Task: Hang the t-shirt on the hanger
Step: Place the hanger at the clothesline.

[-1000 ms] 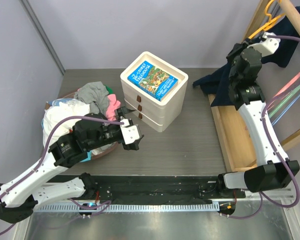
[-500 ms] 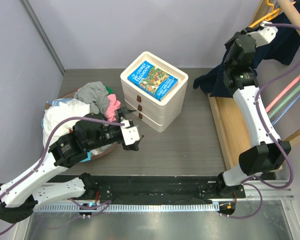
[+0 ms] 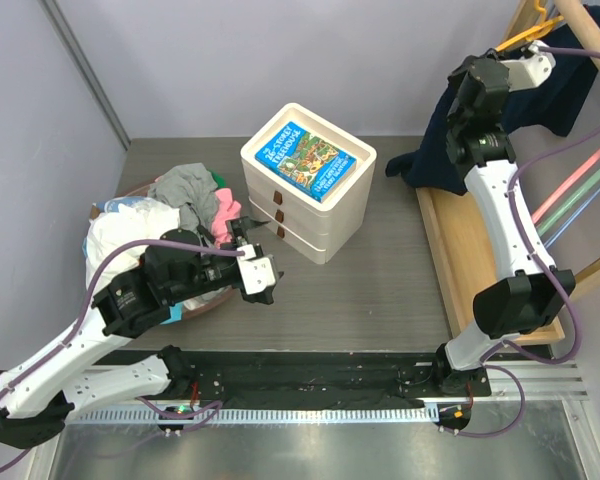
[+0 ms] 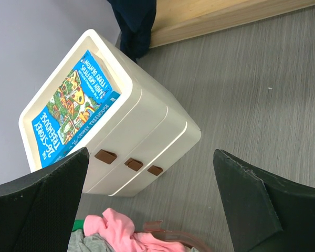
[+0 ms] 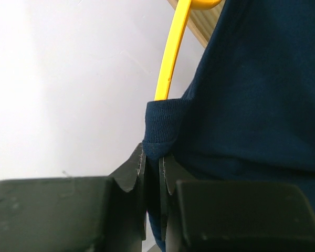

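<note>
right gripper, seen from above, sits high at the far right corner by the wooden rail, its jaws hidden against the t-shirt, which hangs by the rail and trails down to the rack base; the hanger pokes out beside the wrist. left gripper hovers spread wide over the table, between a clothes pile and a white drawer box with a book on top. left wrist view: both fingers stand far apart with nothing held, the box beyond them. right wrist view: jaws pressed nearly together, pinching a folded edge of the t-shirt, with the hanger's arm rising just behind that edge.
</note>
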`<state>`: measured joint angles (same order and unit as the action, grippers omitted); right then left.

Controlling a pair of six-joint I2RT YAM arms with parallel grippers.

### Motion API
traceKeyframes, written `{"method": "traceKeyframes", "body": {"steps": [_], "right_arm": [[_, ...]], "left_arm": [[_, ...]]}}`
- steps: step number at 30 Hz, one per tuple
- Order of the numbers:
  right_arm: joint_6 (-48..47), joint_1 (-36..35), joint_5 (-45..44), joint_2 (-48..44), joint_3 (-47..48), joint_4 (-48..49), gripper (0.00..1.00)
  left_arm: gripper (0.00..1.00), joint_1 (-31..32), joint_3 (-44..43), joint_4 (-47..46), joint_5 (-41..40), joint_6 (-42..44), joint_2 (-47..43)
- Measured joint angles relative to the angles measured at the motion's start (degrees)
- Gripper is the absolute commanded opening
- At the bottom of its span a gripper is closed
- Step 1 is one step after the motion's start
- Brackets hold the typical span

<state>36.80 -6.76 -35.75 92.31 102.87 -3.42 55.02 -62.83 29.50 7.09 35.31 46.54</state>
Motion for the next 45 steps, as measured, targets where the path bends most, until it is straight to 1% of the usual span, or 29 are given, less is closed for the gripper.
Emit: {"method": "traceKeyframes", "body": {"steps": [5,14,20,23,24,26,27,28,29,30,31,34,35,37,39,45], "right_arm": [[6.19,0.55,2.03,0.0,0.59,-2.25,0.01],[15.15,2.16,4.0,0.0,4.42,-4.63,0.01],[22.56,4.85,8.0,0.0,4.94,-8.83,0.01],[24.61,5.33,10.21,0.07,4.94,-9.35,0.01],[24.98,5.38,10.64,0.07,4.94,-9.38,0.13],[25.46,5.46,11.67,0.07,4.94,-9.51,0.29],[25.53,5.51,12.13,0.07,4.92,-9.51,0.5],[25.35,5.55,12.52,0.07,4.92,-9.42,0.58],[25.11,5.64,12.94,0.07,4.81,-8.98,0.64],[24.52,5.7,13.38,-0.04,4.55,-8.11,0.74],[23.87,5.77,13.9,-0.44,3.67,-6.93,0.79],[21.94,5.86,15.34,-2.45,0.39,-5.51,0.86],[21.38,5.88,15.74,-3.48,-1.09,-5.18,0.91],[19.61,5.88,16.98,-6.12,-4.63,-4.04,0.93],[17.7,5.86,18.38,-9.16,-7.93,-3.56,0.99],[13.31,4.31,22.08,-19.8,-15.52,-3.23,1.0]], "left_arm": [[1.0,0.0,0.0,0.04,0.0,0.37,-0.02],[1.0,0.0,0.0,0.52,-0.02,0.96,-0.02],[1.0,0.0,-0.02,1.16,-0.04,0.96,0.22],[1.0,0.0,-0.04,1.46,-0.07,0.96,0.44],[1.0,0.0,-0.07,1.57,-0.09,0.98,0.5],[1.0,0.0,-0.07,1.68,-0.11,0.96,0.59],[1.0,0.0,-0.07,1.68,-0.33,0.94,0.61],[1.0,0.0,-0.09,1.68,-0.63,0.9,0.68],[1.0,0.0,-0.22,1.77,-0.9,0.72,0.81],[1.0,0.0,-0.52,1.95,-1.25,0.55,1.05],[1.0,0.0,-0.96,2.08,-1.73,-0.07,1.44],[1.0,-0.02,-1.62,2.1,-2.47,-1.38,1.99],[1.0,-0.02,-1.77,2.08,-2.82,-2.14,2.08],[1.0,-0.2,-1.77,2.08,-3.1,-3.23,2.08],[1.0,-0.63,-1.77,2.08,-3.41,-4.7,2.08],[1.0,-3.56,-1.7,2.05,-3.5,-9.44,1.77]]}}
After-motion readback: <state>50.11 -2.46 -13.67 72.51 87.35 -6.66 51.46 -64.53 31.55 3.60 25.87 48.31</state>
